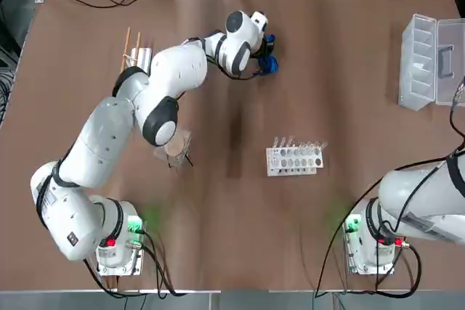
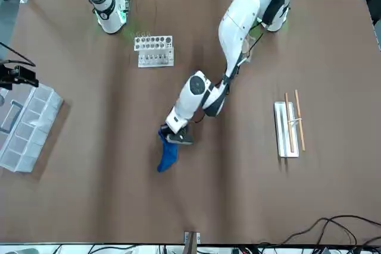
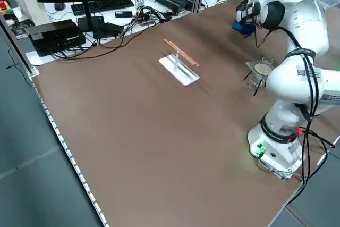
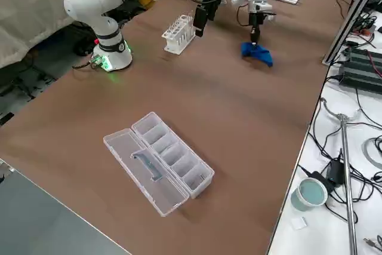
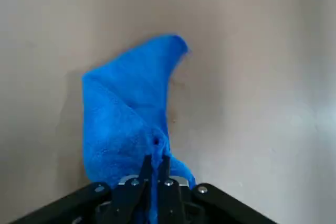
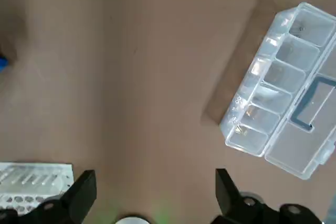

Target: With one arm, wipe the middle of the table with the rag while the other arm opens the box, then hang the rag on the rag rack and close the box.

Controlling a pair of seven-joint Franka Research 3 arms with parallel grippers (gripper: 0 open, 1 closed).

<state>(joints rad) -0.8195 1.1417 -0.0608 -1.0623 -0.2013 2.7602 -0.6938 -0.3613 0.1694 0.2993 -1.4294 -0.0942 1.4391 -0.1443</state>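
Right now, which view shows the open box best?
The right side view: the whole box, compartments, lid and handle all show. The right wrist and top views cut off part of the lid at the picture's edge; the front view has it cut off too, partly behind a gripper. The left side view gives only a sliver; left wrist, nothing.

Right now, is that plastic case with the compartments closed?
No, the case lies open, its lid folded out flat beside the compartments.
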